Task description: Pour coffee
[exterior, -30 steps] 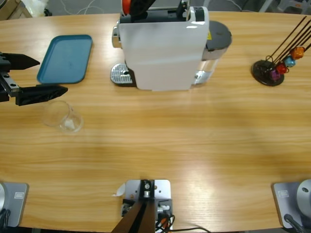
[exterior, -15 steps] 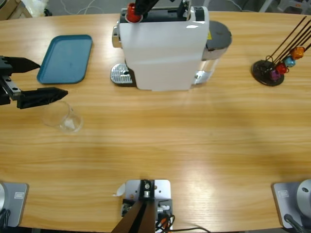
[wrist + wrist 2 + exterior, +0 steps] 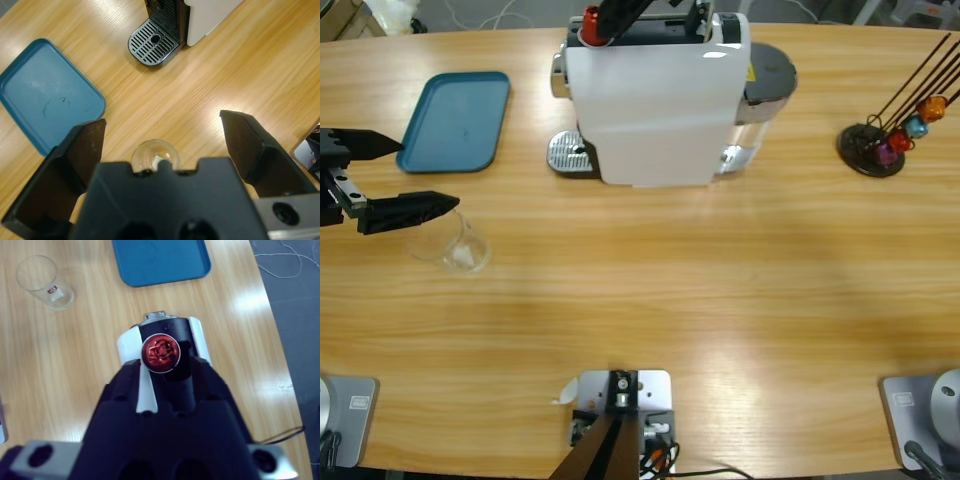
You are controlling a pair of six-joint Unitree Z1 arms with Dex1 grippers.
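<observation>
A long wooden tabletop (image 3: 670, 290) is carrying a white coffee machine (image 3: 655, 100) at the far middle, with its metal drip grille (image 3: 567, 153) sticking out toward a blue tray (image 3: 455, 120).

The left pincer (image 3: 408, 175) is entering from the left edge with its black jaws standing wide apart and gripping nothing. A clear drinking glass (image 3: 448, 241) is standing upright just beside and below the jaw tips. In the left wrist view the glass (image 3: 156, 156) is sitting centred between the spread jaws, seen from above, with only a faint pale tint at its bottom; no layer of coffee is clearly showing.

The right pincer (image 3: 161, 365) is hovering over the top of the machine and has let go of a red capsule (image 3: 161, 352), which is sitting in the machine's top opening; how far its jaws are parted is not visible.

The glass is looking light, rigid, smooth and breakable. It is likely to slip or tip if pinched near the rim. The safest hold appears to be across the middle of its wall, jaws on opposite sides, closing gently. The capsule is seeming small, light and easily dented.

At the far right, a black stand (image 3: 871, 150) is holding more coloured capsules (image 3: 910, 132).
</observation>
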